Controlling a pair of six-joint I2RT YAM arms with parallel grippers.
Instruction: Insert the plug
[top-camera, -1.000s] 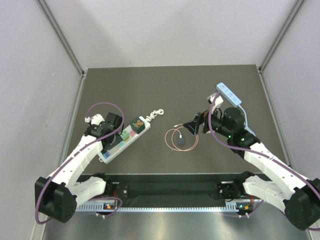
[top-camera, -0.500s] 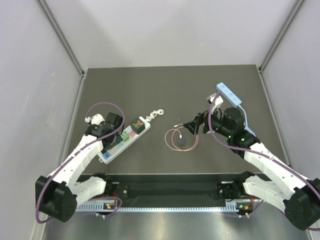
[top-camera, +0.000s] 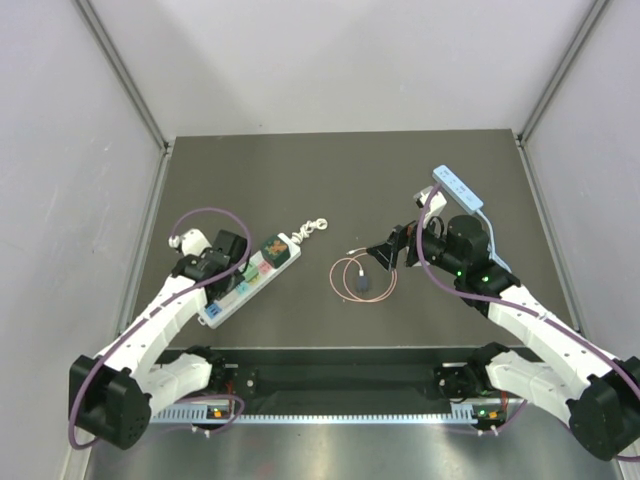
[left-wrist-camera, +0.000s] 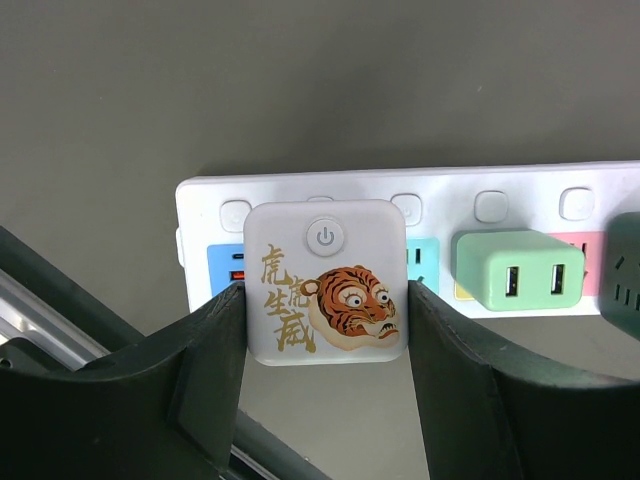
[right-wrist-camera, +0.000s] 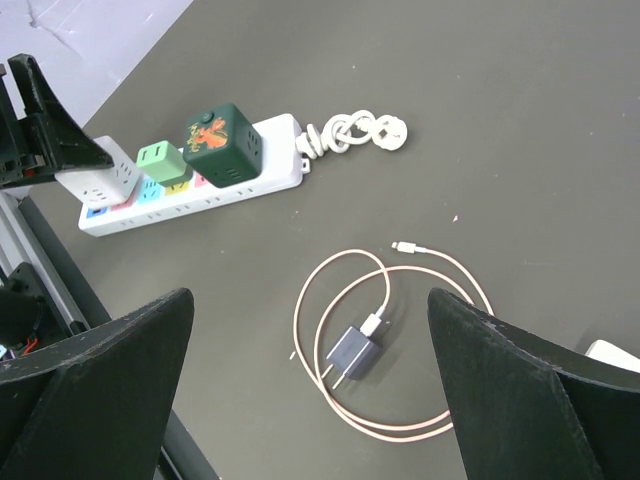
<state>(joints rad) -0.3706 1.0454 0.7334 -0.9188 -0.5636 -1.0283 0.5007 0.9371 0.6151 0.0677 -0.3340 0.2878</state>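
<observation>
L jaws are clamped on the white cube plug (left-wrist-camera: 325, 283), w/ one dark finger (left-wrist-camera: 200, 390) pressed to each side face. Tiger print + power button face the wrist cam. The cube sits at the end of the white power strip (left-wrist-camera: 520, 205) nearest the arm bases, over the pink socket beside the blue one. Whether its pins are fully seated can't be told from these views.

Next along the strip is a mint-green adapter (left-wrist-camera: 518, 270) w/ two USB ports, plugged in. A dark green cube (right-wrist-camera: 222, 145) stands beyond it, toward the cord end. The strip lies diagonally on the L half of the dark table (top-camera: 330, 170). Its cord is bundled w/ a white plug (right-wrist-camera: 355, 130) just off the far end.

R jaws are spread wide, gripping nothing, held above the table right of centre. Below them in the wrist view lies a coiled pink cable (right-wrist-camera: 345, 254). A dark charger (right-wrist-camera: 350, 352) sits inside the loop, prongs visible, and the loose connector tip (right-wrist-camera: 403, 244) lies flat on the table. The cable is well apart from the strip. A second, light blue strip (top-camera: 457, 187) lies toward the far R side of the table, beside the R arm.
</observation>
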